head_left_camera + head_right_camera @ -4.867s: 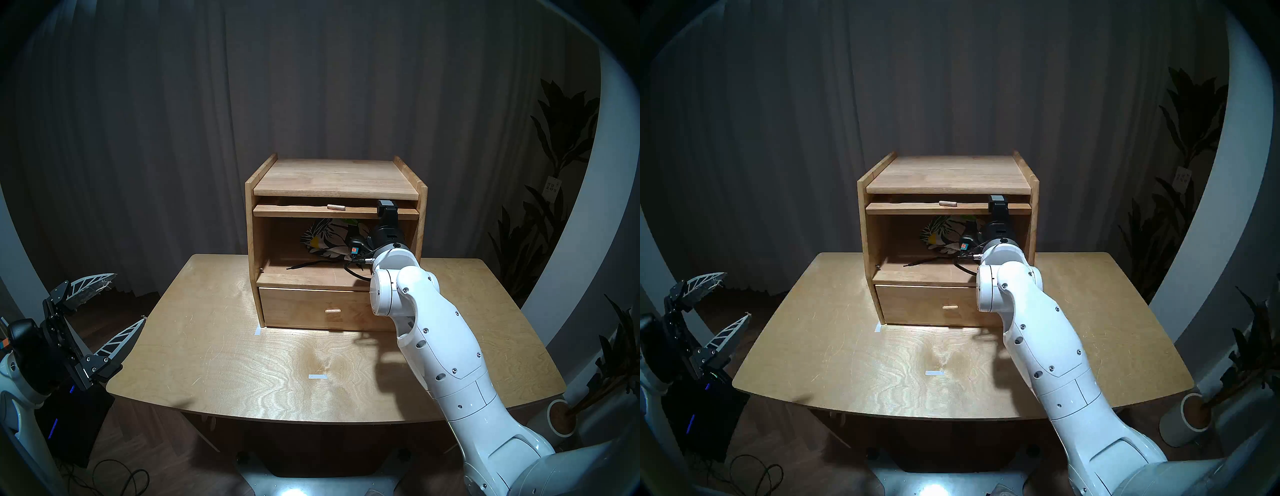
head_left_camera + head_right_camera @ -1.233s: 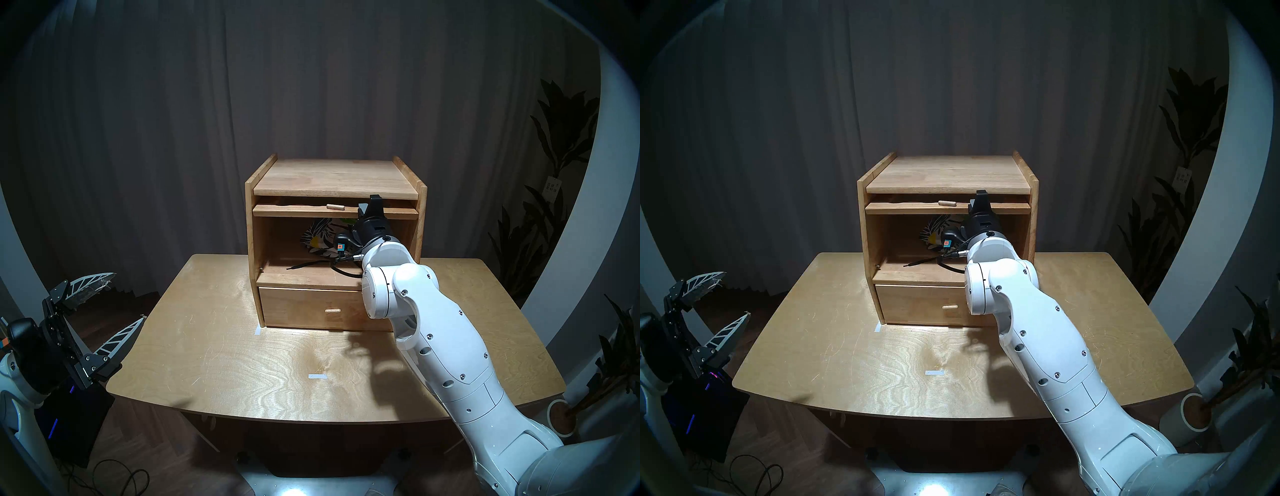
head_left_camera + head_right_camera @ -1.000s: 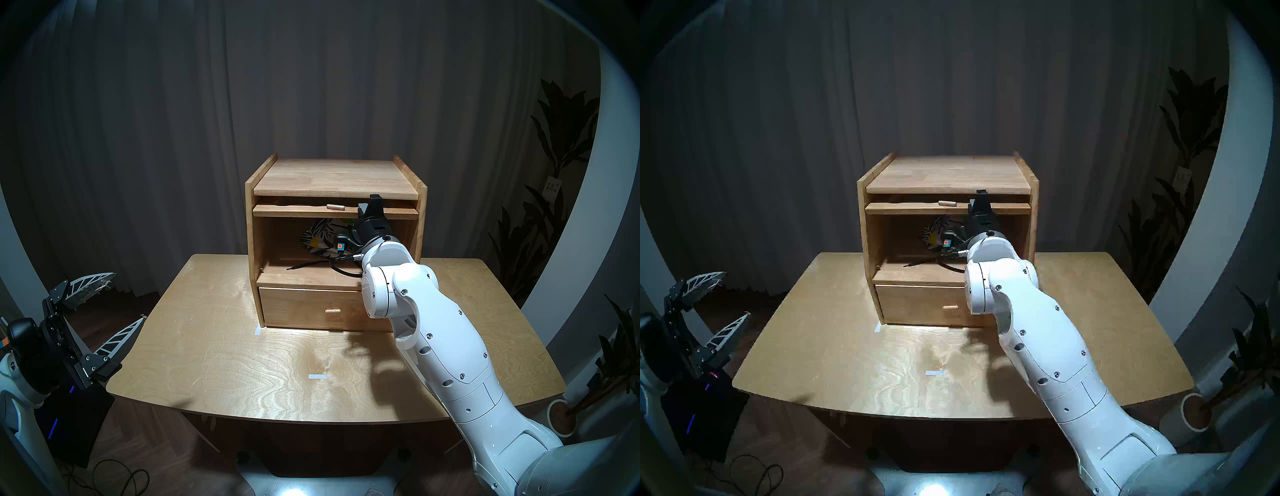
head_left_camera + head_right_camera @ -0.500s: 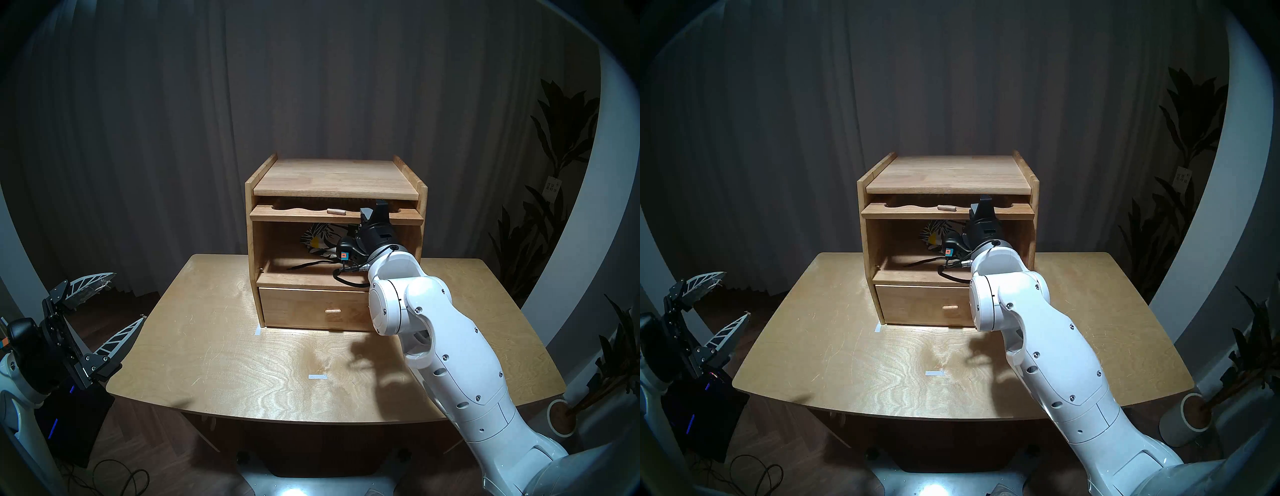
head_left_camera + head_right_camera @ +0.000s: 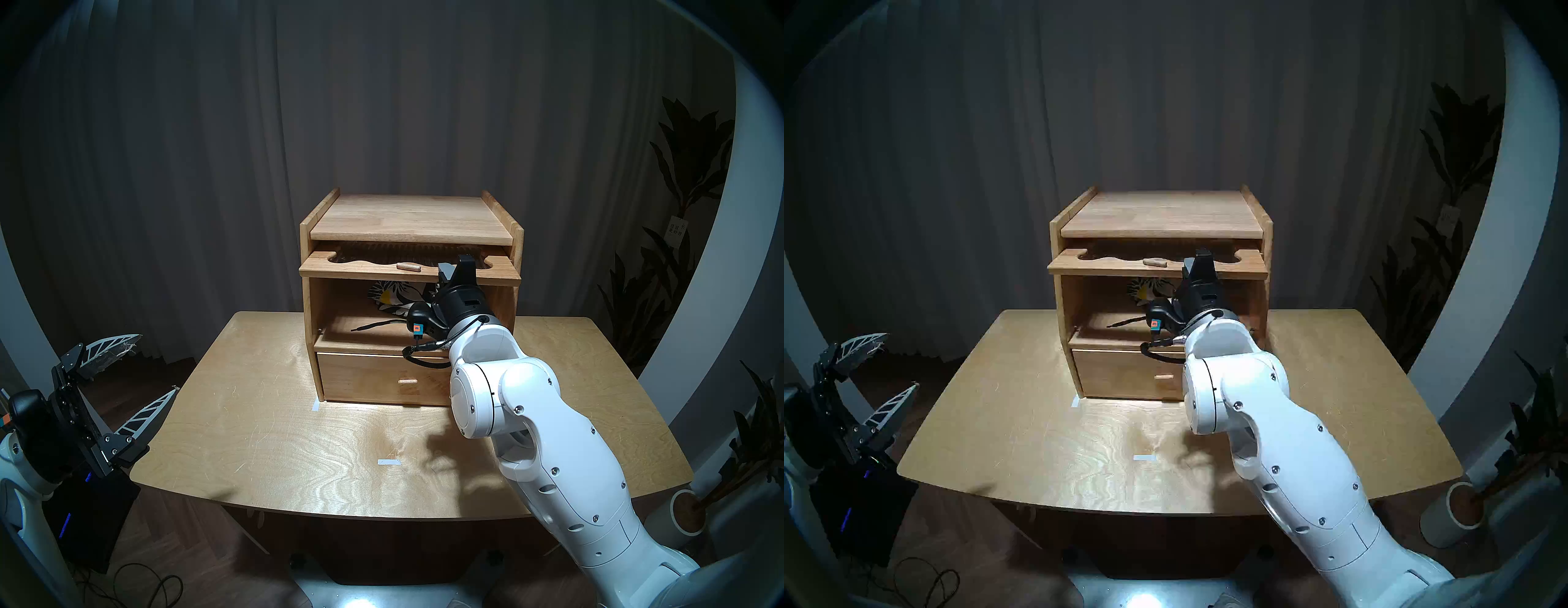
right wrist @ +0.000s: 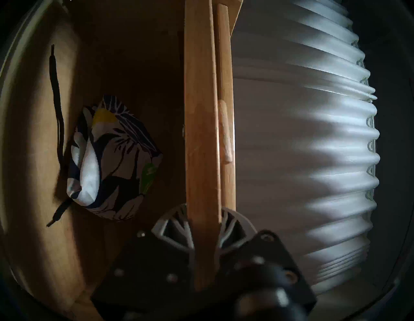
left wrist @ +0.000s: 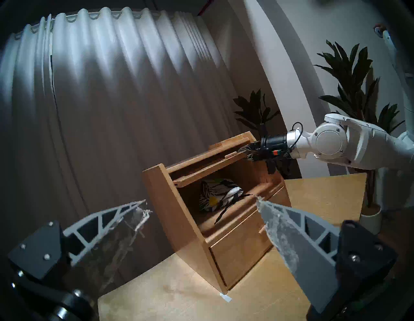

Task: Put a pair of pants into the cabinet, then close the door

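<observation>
Right fingers clamp the door's front edge; left fingers spread wide beside the table.

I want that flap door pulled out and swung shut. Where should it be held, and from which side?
Grip the door by its front edge, from the front. It lies flat under the cabinet top, with only its front part exposed. The right end effector is clamped there, right of the peg handle.

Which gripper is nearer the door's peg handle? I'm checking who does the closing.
Right. The right gripper clamps the door edge just beside the peg handle; the left gripper hangs open off the table's left edge.
</observation>
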`<state>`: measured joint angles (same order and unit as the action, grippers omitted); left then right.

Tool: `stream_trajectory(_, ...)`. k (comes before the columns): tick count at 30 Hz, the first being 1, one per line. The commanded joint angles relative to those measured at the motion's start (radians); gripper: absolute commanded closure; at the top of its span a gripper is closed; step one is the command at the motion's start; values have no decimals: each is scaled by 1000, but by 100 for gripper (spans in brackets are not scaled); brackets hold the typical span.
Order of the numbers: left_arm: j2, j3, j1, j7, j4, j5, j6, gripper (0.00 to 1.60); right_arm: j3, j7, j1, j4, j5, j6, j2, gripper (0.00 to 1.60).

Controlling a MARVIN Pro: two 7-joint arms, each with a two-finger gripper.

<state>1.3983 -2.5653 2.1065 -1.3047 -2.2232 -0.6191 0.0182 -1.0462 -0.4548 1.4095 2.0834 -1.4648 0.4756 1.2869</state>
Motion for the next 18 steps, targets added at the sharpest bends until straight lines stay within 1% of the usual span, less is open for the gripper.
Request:
stream_trajectory(1,3,0,2,-1,-5,-3,1,0,-17,29,37,94,3,5,-23,160)
stream_trajectory(10,3,0,2,-1,-5,-3,1,0,-32,53,157,158,31,12,-75,160)
stream_trajectory(18,3,0,2,-1,-5,-3,1,0,3,60,236,225,54,7,-101,160)
